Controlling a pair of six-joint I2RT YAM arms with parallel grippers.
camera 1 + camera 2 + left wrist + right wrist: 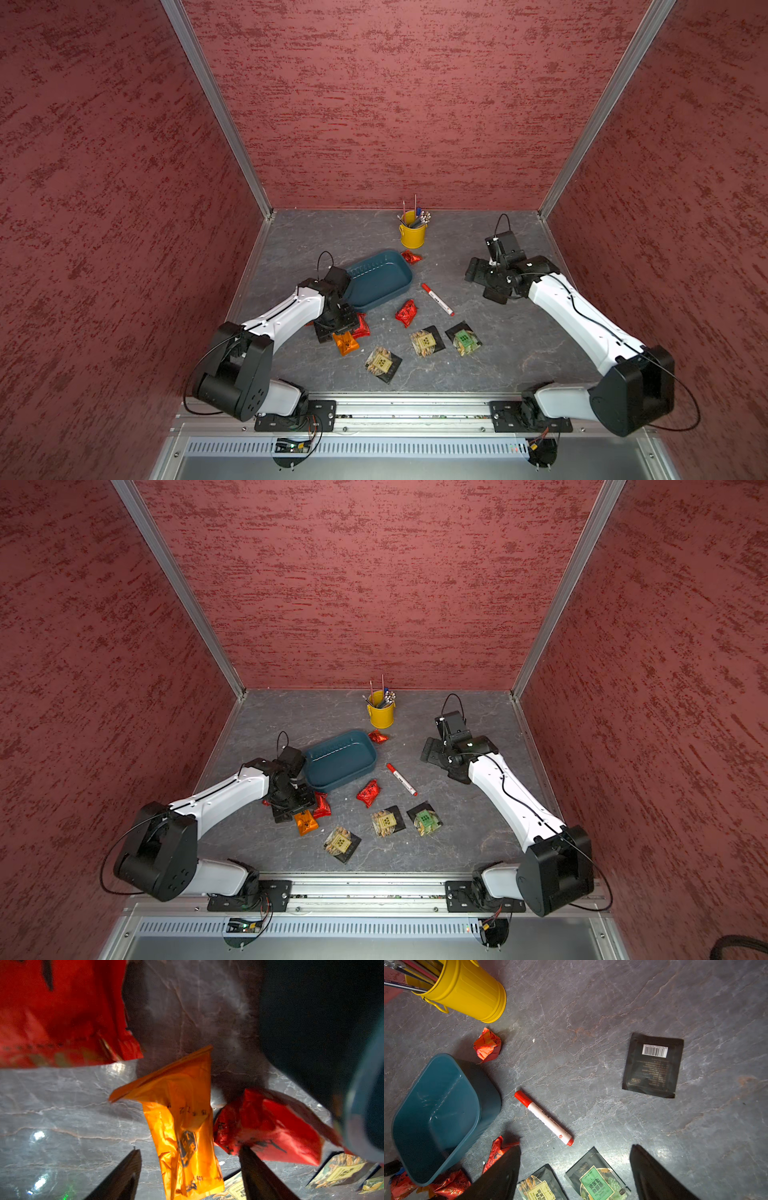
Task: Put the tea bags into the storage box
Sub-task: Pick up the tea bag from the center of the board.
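The left gripper (pixel 189 1149), jaws apart, straddles the orange bag (pixel 187 1126) outside the box (pixel 378 278), a red bag (pixel 270 1130) just beside it — the right gripper (pixel 576 1146), jaws apart on nothing, hangs near a black sachet (pixel 653 1066) lying on the table (pixel 591 1022).

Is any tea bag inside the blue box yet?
No, the blue box shows only its bare floor in the right wrist view.

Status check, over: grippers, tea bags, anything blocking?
Left gripper open, straddling orange tea bag. Right gripper open, empty. Storage box empty; marker beside it, not blocking.
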